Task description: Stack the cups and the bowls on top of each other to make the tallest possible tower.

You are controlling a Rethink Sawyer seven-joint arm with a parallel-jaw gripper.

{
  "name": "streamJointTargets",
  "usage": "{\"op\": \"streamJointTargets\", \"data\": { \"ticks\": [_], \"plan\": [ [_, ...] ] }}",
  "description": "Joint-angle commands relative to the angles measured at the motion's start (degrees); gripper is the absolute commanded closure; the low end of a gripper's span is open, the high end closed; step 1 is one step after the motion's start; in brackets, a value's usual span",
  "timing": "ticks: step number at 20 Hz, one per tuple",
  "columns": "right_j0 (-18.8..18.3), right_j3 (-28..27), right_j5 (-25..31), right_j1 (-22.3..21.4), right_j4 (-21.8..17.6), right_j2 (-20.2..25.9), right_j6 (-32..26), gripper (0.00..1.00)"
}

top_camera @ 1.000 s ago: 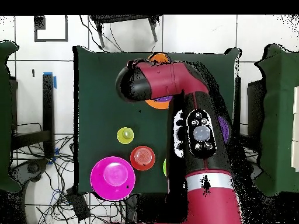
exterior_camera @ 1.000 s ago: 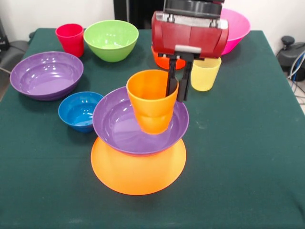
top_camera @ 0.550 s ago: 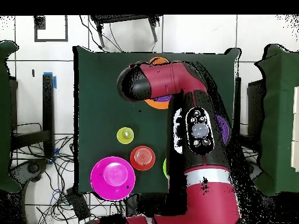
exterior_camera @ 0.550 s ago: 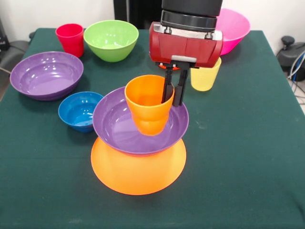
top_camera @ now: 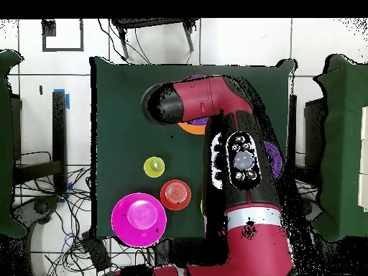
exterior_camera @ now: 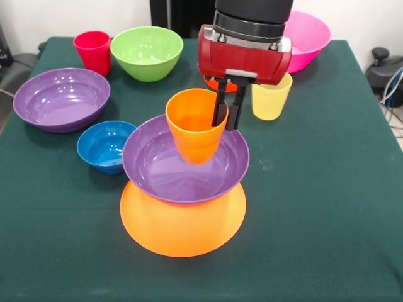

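An orange cup [exterior_camera: 194, 126] hangs upright over the hollow of a purple bowl [exterior_camera: 157, 173]. That bowl rests on an upturned yellow-orange bowl [exterior_camera: 182, 233], and the two form the tower. My gripper [exterior_camera: 225, 126] is shut on the cup's right rim, one finger inside and one outside. I cannot tell whether the cup's base touches the bowl. In the overhead view the arm [top_camera: 241, 165] covers the stack, and only a sliver of the yellow-orange bowl [top_camera: 190, 129] shows.
A blue bowl [exterior_camera: 104, 146] and a second purple bowl [exterior_camera: 61, 99] sit to the left. At the far side stand a red cup [exterior_camera: 93, 51], green bowl [exterior_camera: 147, 52], yellow cup [exterior_camera: 271, 97], pink bowl [exterior_camera: 310, 38] and a small orange-red bowl [exterior_camera: 216, 83].
The gripper lowered the orange cup into the purple bowl. The cup now sits lower than half a second ago.
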Motion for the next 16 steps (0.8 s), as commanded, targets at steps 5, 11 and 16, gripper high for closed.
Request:
{"op": "streamJointTargets", "data": {
  "ticks": [5,11,16],
  "plan": [
    [0.63,1.05,0.85,1.41,-5.26,0.65,-7.66,1.00],
    [1.04,1.50,-0.29,1.49,-6.01,-0.12,-6.71,1.00],
    [1.13,2.56,-3.23,1.71,-7.17,-1.27,-5.15,1.00]
  ]
}}
